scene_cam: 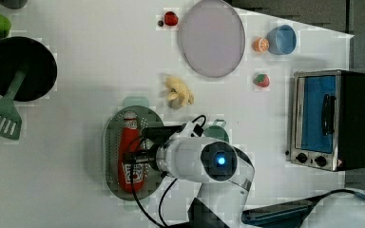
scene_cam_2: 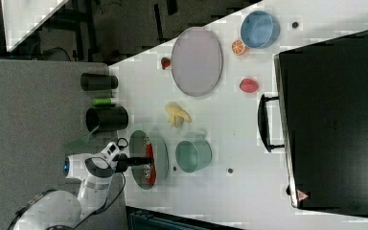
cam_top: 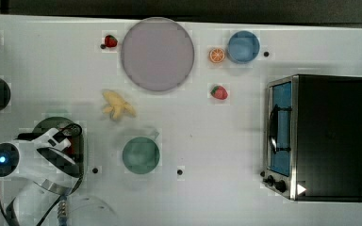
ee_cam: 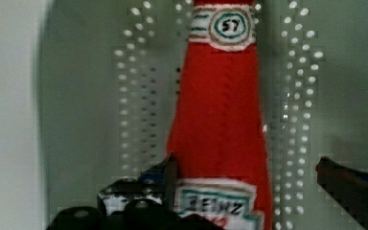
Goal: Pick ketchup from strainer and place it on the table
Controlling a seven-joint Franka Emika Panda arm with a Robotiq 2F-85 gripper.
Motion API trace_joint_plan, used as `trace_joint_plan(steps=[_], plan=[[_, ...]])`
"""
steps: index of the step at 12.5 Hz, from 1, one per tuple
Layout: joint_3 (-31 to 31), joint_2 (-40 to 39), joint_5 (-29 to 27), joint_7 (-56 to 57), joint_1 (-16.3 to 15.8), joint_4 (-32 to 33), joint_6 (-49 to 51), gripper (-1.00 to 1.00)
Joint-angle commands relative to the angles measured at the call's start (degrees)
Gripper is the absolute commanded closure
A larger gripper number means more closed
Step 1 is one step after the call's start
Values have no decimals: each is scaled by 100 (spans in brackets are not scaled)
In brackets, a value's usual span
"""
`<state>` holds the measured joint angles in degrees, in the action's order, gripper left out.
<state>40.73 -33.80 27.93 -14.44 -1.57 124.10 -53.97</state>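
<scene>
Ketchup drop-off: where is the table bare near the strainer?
Bare table lies between the green cup and the toaster oven. It is crowded beside the strainer: the cup and the banana sit close.

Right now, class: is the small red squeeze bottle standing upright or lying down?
Lying down: the ketchup rests lengthwise on the pale green strainer's perforated bottom.

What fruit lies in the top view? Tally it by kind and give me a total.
Small red strawberries: 2
Pale yellow peeled banana: 1
Round orange half with its cut face up: 1
Total: 4
</scene>
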Motion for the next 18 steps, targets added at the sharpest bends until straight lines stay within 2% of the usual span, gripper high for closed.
trace_joint_plan(steps=[1,2,3,6,7,9,12,15,18], plan=[[-86,-128,187,-846,-122,-192,-467,-100],[-98,-221,186,-897,-159,-220,-515,-100],[-139,-270,194,-897,-191,-234,-495,-91],[-204,-251,277,-896,-262,-246,-490,-20],[-178,-178,268,-896,-249,-241,-466,-13],[22,115,123,-895,-101,-174,-428,-13],[790,711,-981,-819,422,-143,-186,-13],[1511,1128,-2000,-279,1004,-494,881,-13],[1743,1299,-2256,502,1406,-1169,2133,-13]])
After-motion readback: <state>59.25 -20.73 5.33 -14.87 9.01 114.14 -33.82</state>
